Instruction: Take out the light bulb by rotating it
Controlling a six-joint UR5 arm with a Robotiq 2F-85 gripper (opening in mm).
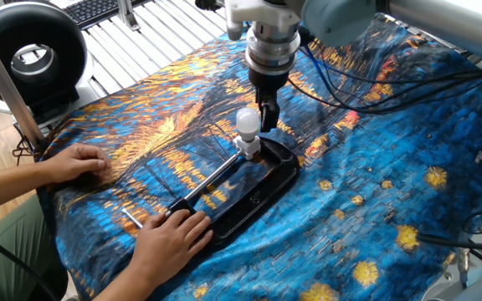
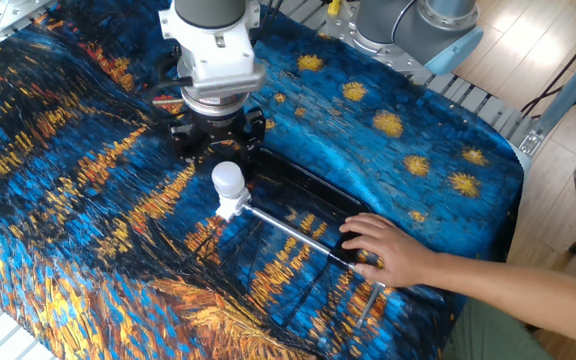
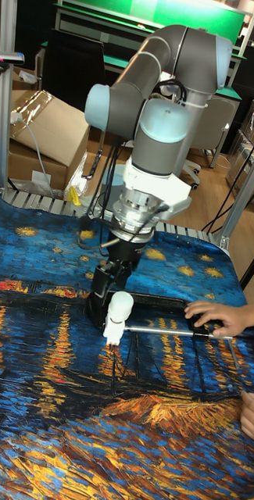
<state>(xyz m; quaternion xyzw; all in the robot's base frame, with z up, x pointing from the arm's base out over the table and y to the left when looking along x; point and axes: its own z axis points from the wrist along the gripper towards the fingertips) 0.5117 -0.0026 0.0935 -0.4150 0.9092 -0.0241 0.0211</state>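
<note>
The light bulb [image 1: 247,121] is small, white and frosted, and stands upright in a short white socket [image 1: 248,149] at the end of a metal rod [image 1: 212,179]. In the other fixed view the light bulb [image 2: 228,179] sits just in front of my gripper [image 2: 218,138], whose black fingers are spread wide with nothing between them. My gripper [image 1: 268,112] hangs slightly above and behind the bulb, not touching it. In the tall view the bulb [image 3: 120,306] partly hides my gripper [image 3: 109,283].
A black clamp frame lies beside the rod on a blue and orange patterned cloth. A person's hand [image 1: 172,236] presses on the rod's near end; another hand [image 1: 74,162] rests on the cloth at the left. A black ring light [image 1: 30,57] stands at the far left.
</note>
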